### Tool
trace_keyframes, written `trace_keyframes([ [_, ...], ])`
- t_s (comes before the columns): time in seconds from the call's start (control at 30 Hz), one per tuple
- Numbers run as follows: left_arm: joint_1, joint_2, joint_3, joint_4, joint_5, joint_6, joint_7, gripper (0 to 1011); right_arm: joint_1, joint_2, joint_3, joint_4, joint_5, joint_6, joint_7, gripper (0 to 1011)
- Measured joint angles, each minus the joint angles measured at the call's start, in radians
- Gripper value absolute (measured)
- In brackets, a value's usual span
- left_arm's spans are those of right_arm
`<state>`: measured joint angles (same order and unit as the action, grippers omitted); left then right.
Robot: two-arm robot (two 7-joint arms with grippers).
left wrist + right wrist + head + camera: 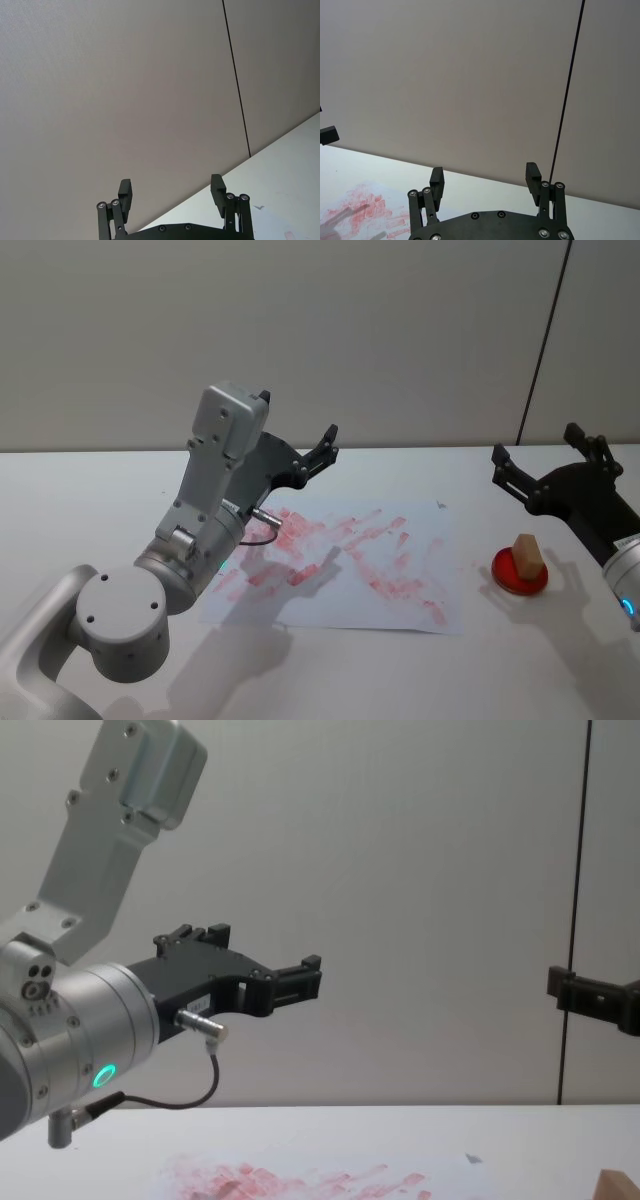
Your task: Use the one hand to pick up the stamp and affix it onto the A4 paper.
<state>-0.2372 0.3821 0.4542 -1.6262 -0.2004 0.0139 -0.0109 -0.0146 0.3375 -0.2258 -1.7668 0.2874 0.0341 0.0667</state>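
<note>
Right gripper (536, 442): raised above the table's (80, 510) far right side, tilted up toward the wall. Claw spread wide, nothing between the fingers (532, 172). It hangs high above the stamp's level and is not touching it.

Stamp (528, 553): small light-brown wooden block, standing on a round red ink pad (508, 580). The pad sits on the white table just right of the paper, with a narrow strip of bare table between them. From the chest camera only a corner of the block shows, at the lower right edge.

A4 paper (335, 605): flat on the table in front of the robot, roughly centre. Its upper and middle parts are smeared with many red-pink rectangular prints; the near edge is mostly white.

Left gripper (298, 415): held high over the paper's left part, pointing up and away toward the wall. Claw wide as well, empty. Its arm casts a shadow across the prints. A green ring light glows on the silver wrist cylinder (90, 1025).
</note>
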Motion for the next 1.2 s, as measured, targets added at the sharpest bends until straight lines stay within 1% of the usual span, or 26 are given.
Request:
trace_keyframes([
  [1.03,0.000,0.000,0.000,0.000,0.000,0.000,0.000,1002,0.000,0.000,0.000,0.000,0.000,0.000,0.000,1001],
  [1.2,0.000,0.000,0.000,0.000,0.000,0.000,0.000,1001,-0.013,0.007,0.002,-0.008,0.000,0.005,-0.005,1001],
])
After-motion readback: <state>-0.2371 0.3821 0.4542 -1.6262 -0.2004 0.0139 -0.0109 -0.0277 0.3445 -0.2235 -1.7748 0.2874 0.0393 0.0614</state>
